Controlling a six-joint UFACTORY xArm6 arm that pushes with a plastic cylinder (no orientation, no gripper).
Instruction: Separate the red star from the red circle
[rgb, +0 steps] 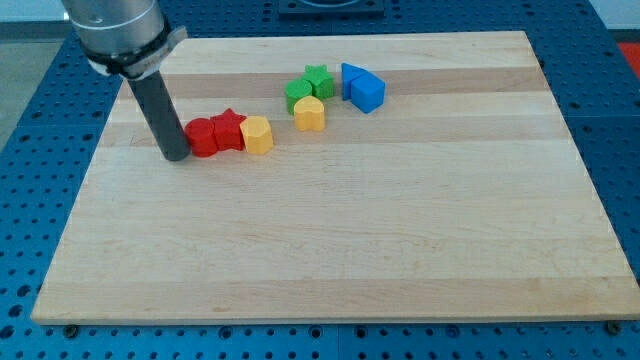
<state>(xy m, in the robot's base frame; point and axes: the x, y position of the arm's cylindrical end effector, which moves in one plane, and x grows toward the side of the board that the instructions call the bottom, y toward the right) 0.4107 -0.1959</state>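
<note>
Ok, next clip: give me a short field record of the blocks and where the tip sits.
tip: my tip at the view's left of the red circle, touching or nearly so
red pair: red circle and red star side by side, in contact
next in row: yellow block against the star's right
upper cluster: two green blocks, yellow block, two blue blocks
surface: wooden board
task state: reds not separated

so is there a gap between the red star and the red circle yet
No, the red star sits pressed against the red circle, with my tip just at the circle's left.
</note>
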